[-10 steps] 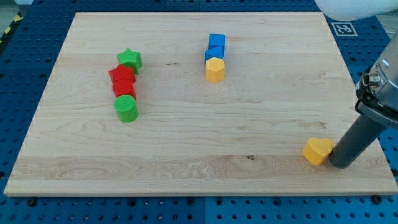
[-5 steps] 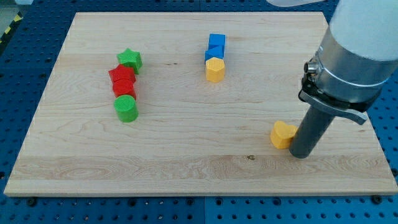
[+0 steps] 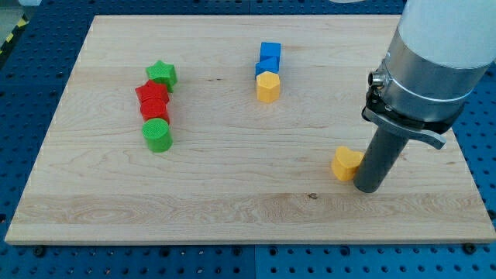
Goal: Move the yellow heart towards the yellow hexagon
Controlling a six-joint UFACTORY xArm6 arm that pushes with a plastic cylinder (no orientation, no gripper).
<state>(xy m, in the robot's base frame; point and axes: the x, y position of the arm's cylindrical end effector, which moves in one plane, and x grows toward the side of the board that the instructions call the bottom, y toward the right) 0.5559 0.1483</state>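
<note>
Pale wooden surface (image 3: 232, 194) on a blue perforated bench; grain runs left to right across the view.

No jaws on this arm. It ends in a dark rod, so nothing opens or closes; it can only push. My tip (image 3: 367, 188) sits on the board at the view's lower right.

Yellow heart (image 3: 346, 163): just to the view's left of the rod, touching it or very nearly so. The rod hides the heart's right edge, so true contact cannot be confirmed.

Yellow hexagon (image 3: 267, 87): up and to the view's left of the heart, well apart from it. It stands at the bottom of a short column, with a blue block (image 3: 266, 67) touching it above and a blue cube (image 3: 270, 52) above that.

Key relation: tip, heart and hexagon do not lie on one line. The heart lies to the left of the tip, slightly up; the hexagon lies up-left of the heart, more steeply. My judgement: a plain leftward push would carry the heart below the hexagon. The tip probably needs to come round to the heart's lower-right side first.

Off to the view's left, well clear: green star (image 3: 162, 74), two red blocks (image 3: 153, 101), green cylinder (image 3: 156, 135), stacked in a loose line.
</note>
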